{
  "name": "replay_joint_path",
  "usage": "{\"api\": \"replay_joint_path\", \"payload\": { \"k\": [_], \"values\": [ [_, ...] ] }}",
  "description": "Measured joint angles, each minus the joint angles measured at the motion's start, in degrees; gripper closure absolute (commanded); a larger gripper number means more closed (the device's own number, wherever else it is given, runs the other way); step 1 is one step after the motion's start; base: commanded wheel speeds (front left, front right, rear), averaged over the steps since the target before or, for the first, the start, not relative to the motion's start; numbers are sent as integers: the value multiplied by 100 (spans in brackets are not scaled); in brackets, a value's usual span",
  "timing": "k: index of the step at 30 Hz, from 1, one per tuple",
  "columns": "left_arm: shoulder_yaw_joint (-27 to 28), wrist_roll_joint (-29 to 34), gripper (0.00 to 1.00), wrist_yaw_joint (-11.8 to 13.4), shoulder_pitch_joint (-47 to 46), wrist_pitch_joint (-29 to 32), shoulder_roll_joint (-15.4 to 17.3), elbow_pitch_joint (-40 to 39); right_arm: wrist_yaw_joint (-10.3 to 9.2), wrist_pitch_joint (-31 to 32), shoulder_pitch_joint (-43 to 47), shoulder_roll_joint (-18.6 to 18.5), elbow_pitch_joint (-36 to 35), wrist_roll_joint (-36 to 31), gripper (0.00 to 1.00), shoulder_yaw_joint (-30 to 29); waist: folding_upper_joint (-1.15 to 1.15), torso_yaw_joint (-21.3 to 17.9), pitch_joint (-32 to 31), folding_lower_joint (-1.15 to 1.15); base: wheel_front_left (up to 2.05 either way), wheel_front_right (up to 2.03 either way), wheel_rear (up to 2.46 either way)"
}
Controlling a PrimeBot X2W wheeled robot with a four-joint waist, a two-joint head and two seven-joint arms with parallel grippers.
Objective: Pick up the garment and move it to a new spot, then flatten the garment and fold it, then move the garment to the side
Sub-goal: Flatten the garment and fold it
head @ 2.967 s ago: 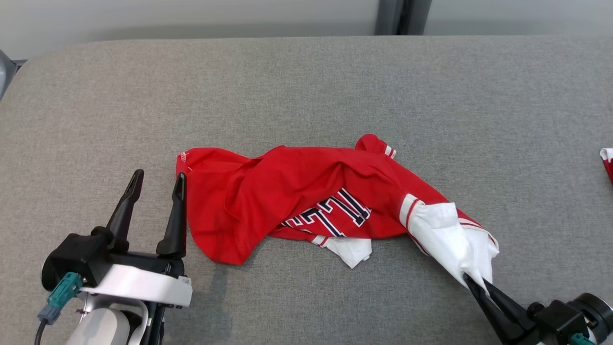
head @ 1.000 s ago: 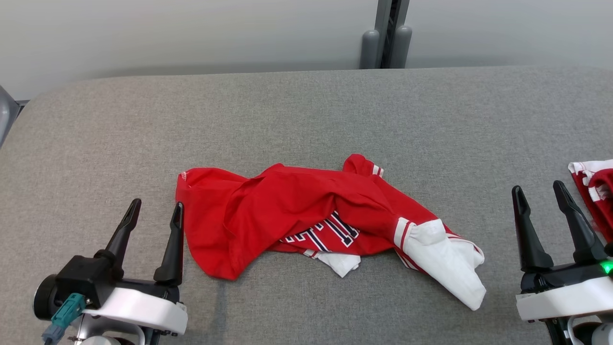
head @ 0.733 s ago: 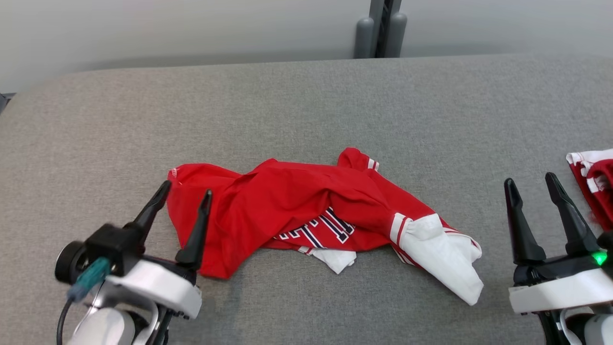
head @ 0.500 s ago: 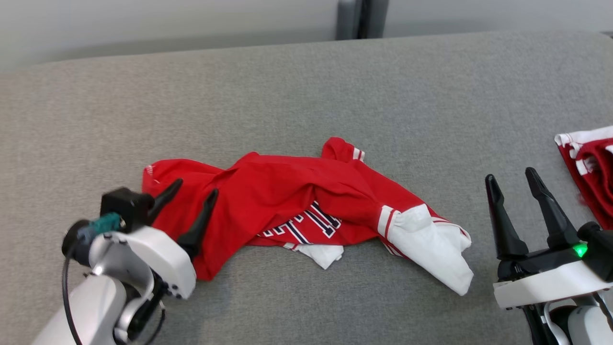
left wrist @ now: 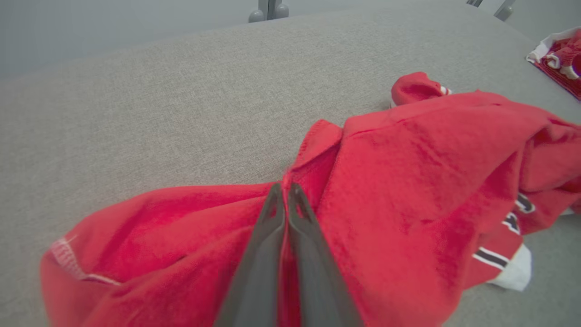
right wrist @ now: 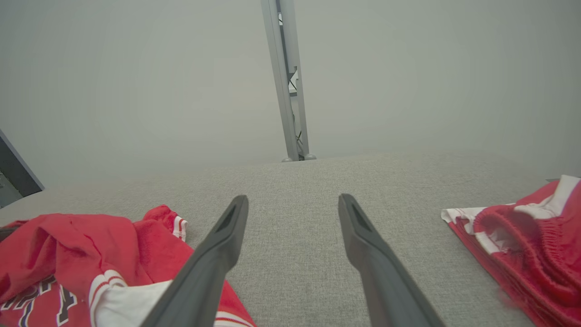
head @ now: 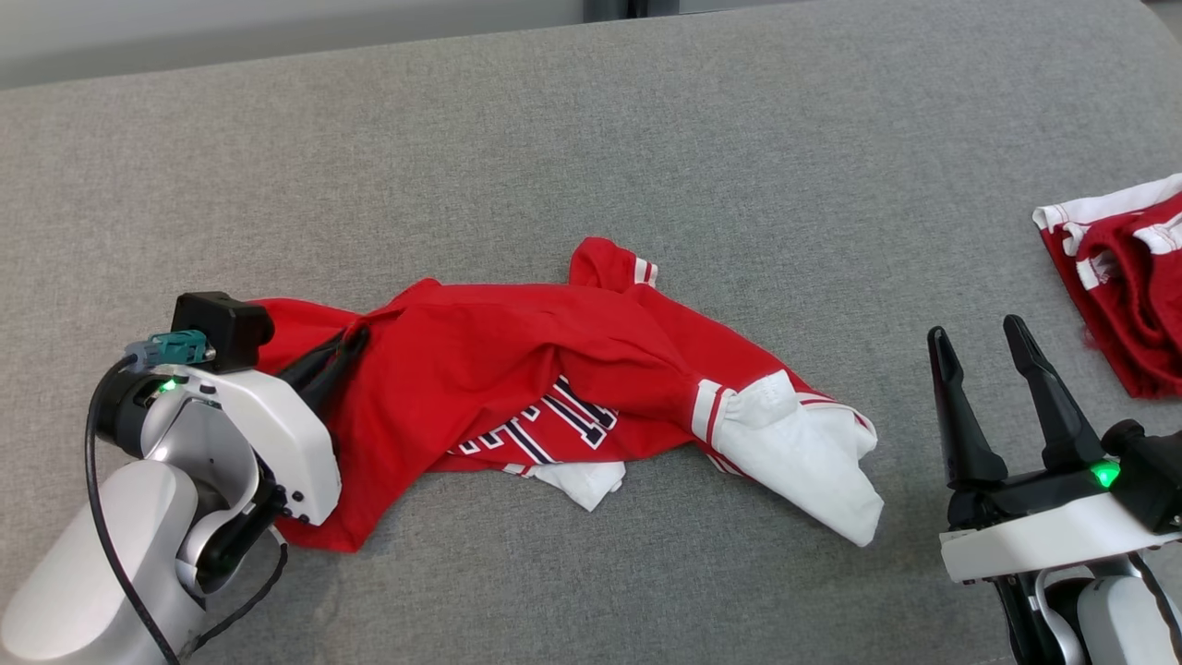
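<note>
My left pincer (left wrist: 285, 188) pinches the left end of the garment (head: 517, 356) in the middle of the worktop (head: 646, 139); my right pincer (head: 975, 329) is spread, empty. I'd grip both layers, lifting slowly.

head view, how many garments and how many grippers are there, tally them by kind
garments: 2, the crumpled red jersey and a second red and white garment at the right edge
grippers: 2, left gripper and right gripper
total: 4
</note>
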Motion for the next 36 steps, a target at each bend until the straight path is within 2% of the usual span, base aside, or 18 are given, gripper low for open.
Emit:
{"api": "replay_joint_path", "payload": {
  "k": [6,15,20,23,29,36],
  "values": [
    [77,-392,100,-63,3,66,10,-323,0,-40,-1,21,86,-14,0,-59,0,59,-31,0,0,0,0],
    [762,-1399,100,-78,430,73,247,-1802,0,16,76,31,134,-48,0,-257,0,296,-246,0,0,0,0],
    [1148,-2052,100,65,1071,163,403,-2715,0,88,159,31,90,-81,0,-346,0,442,-356,0,0,0,0],
    [1361,-2265,100,253,1594,172,527,-3023,0,138,233,32,83,-88,0,-381,0,506,-423,0,0,0,0],
    [1527,-2840,100,374,2631,-77,247,-2840,0,196,346,58,62,-64,0,-420,0,584,-518,0,0,0,0],
    [1296,-2841,100,147,2854,-314,-63,-1860,0,266,401,86,35,-65,0,-478,0,677,-556,0,0,0,0]
  ]
}}
